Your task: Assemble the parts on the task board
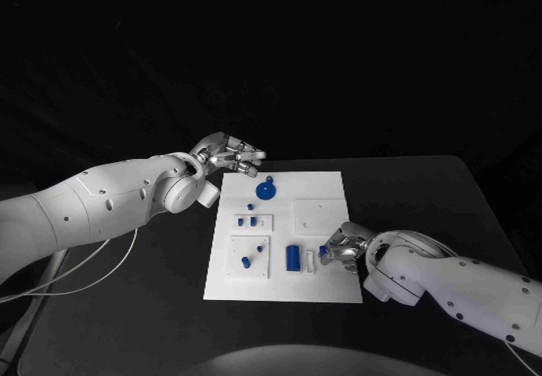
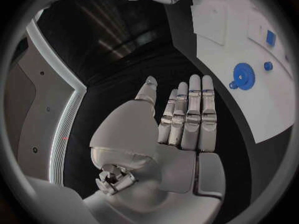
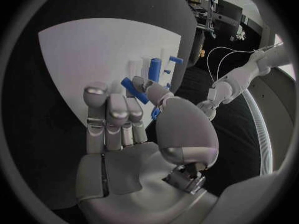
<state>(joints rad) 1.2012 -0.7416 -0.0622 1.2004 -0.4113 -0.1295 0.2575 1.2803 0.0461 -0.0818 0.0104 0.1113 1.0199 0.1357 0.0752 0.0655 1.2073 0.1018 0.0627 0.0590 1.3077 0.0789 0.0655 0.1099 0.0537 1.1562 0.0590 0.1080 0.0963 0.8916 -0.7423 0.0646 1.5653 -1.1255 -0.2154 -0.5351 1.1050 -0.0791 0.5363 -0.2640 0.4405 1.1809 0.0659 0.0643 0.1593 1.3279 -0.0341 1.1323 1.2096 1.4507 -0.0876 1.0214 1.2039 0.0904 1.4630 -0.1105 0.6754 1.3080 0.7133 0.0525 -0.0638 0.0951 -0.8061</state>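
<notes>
The right hand (image 3: 134, 129) pinches a blue part (image 3: 134, 90) over the board (image 1: 322, 188), likely to fit it, while the left hand (image 2: 181, 119) waits partly open beside it.

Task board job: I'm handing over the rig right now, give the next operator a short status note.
Left hand: partly open, fingers straight, over the black table just past the far left corner of the task board, holding nothing.
Right hand: at the board's right edge, pinching a small blue part.
On the board: blue gear at the far end, blue cylinder near the right hand, smaller blue pieces on the left-side plates.
Done: one part picked up. Left: seat it and assemble the remaining pieces.
</notes>
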